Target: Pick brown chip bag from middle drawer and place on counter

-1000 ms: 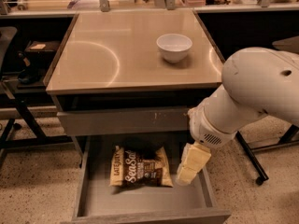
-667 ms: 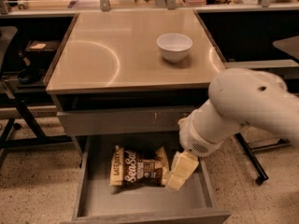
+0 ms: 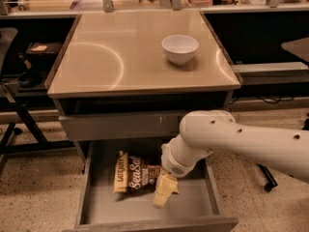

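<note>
The brown chip bag (image 3: 136, 177) is lying flat in the middle drawer (image 3: 193, 206), long axis running left-right, with bare floor in front. The pincer (image 3: 163, 192) is hanging at its right end; its spread cannot be told.

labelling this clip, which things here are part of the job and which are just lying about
Job: brown chip bag, lying in the open middle drawer; counter; gripper, down in the drawer at the bag's right end.
Lying about: white bowl on the counter; cluttered workbench behind.
</note>
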`<action>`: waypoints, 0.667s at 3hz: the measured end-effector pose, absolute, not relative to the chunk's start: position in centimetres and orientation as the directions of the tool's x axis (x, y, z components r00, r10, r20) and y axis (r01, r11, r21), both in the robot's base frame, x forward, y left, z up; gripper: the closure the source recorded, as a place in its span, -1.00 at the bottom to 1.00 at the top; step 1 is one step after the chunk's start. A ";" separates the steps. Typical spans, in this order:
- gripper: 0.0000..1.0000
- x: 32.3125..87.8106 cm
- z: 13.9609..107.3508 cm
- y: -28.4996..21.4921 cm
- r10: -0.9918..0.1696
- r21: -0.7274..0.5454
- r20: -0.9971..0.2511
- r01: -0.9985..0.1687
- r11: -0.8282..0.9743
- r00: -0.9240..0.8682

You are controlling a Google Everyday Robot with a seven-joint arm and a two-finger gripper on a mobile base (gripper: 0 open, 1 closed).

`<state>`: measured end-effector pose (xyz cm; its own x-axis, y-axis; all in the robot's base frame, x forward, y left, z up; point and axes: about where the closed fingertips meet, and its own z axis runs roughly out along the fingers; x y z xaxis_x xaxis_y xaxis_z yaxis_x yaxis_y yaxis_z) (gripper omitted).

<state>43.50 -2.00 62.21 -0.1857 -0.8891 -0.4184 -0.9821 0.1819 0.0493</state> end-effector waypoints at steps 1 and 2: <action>-1.00 43.5 62.2 -2.0 -0.889 0.049 -0.418 -0.982 0.182 -0.186; -1.00 43.8 60.6 -1.6 -0.880 0.050 -0.434 -0.981 0.189 -0.192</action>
<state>43.79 -1.59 60.55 -0.1917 -0.8802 -0.4342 -0.9807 0.1891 0.0496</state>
